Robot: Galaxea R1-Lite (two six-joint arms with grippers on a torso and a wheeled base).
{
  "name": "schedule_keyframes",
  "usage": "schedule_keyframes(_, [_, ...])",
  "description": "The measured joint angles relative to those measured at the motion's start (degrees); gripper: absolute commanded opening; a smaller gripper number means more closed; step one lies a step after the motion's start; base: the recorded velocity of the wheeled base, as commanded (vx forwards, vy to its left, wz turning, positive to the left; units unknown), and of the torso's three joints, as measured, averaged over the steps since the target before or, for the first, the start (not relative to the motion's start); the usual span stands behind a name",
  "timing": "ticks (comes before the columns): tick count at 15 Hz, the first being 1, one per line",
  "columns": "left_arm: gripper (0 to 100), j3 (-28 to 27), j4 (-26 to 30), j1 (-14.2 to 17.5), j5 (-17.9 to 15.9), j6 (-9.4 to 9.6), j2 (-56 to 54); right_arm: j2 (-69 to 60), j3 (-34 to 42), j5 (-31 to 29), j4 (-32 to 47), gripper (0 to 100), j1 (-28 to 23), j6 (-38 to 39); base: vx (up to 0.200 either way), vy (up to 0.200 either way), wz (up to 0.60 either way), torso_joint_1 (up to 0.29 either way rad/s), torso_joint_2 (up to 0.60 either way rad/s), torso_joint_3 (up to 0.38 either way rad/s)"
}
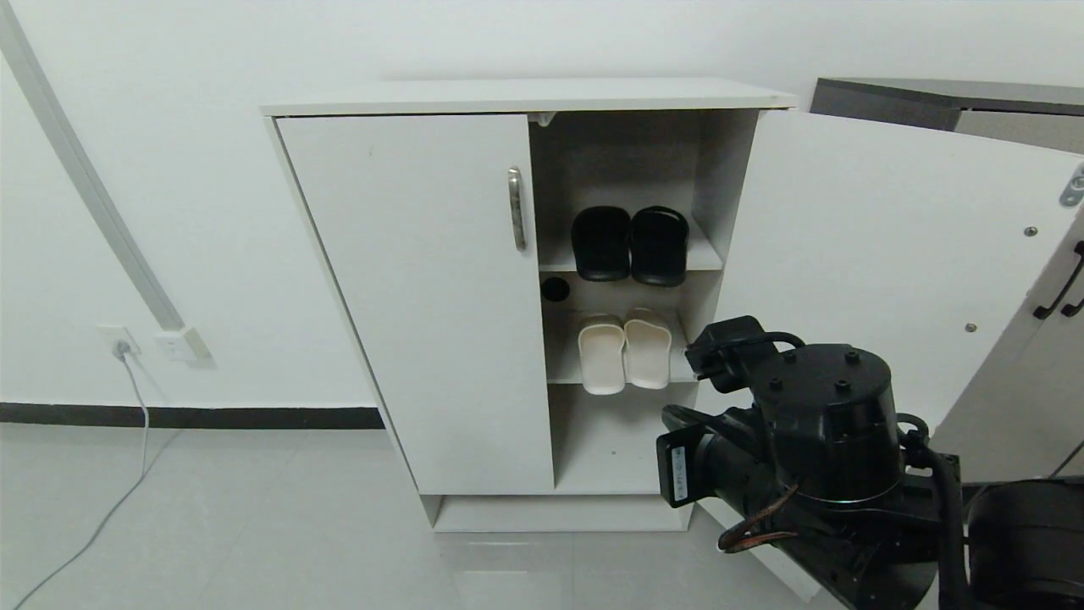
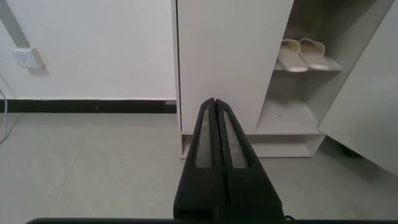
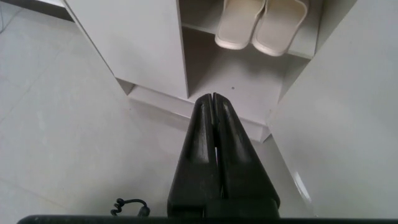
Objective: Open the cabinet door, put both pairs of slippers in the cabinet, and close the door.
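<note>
The white cabinet (image 1: 406,296) stands against the wall with its left door closed and its right door (image 1: 881,254) swung wide open. A black pair of slippers (image 1: 630,243) sits on the upper shelf. A white pair of slippers (image 1: 625,352) sits on the shelf below, toes inward; it also appears in the wrist views (image 2: 305,55) (image 3: 261,22). My right gripper (image 3: 213,99) is shut and empty, low in front of the open compartment, beside the open door (image 3: 348,124). My left gripper (image 2: 213,104) is shut and empty, above the floor before the closed door.
A wall socket (image 1: 118,339) with a grey cable (image 1: 110,500) trailing over the floor lies to the left. Another cabinet with black handles (image 1: 1063,288) stands behind the open door at the right. Tiled floor (image 1: 254,525) stretches in front.
</note>
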Motion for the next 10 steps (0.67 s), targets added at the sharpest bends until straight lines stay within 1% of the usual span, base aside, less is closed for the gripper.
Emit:
schedule_keyframes(2, [0,0.0,0.0,0.0,0.0,0.00,0.0,0.0,0.0,-0.1,0.0,0,0.0,0.0,0.000,0.000,0.00,0.000,0.00,0.000])
schedule_keyframes(3, [0,0.0,0.0,0.0,0.0,-0.05,0.0,0.0,0.1,-0.1,0.1,0,0.0,-0.1,0.000,0.000,0.00,0.002,-0.17,-0.198])
schedule_keyframes(6, [0,0.0,0.1,0.0,0.0,-0.02,0.0,0.0,0.1,-0.1,0.1,0,0.1,-0.3,0.000,0.000,0.00,0.015,-0.19,-0.333])
schedule_keyframes(10, [0,0.0,0.0,0.0,0.0,-0.05,0.0,0.1,0.1,-0.1,0.0,0,0.0,-0.4,0.000,0.000,0.00,0.058,-0.52,-0.356])
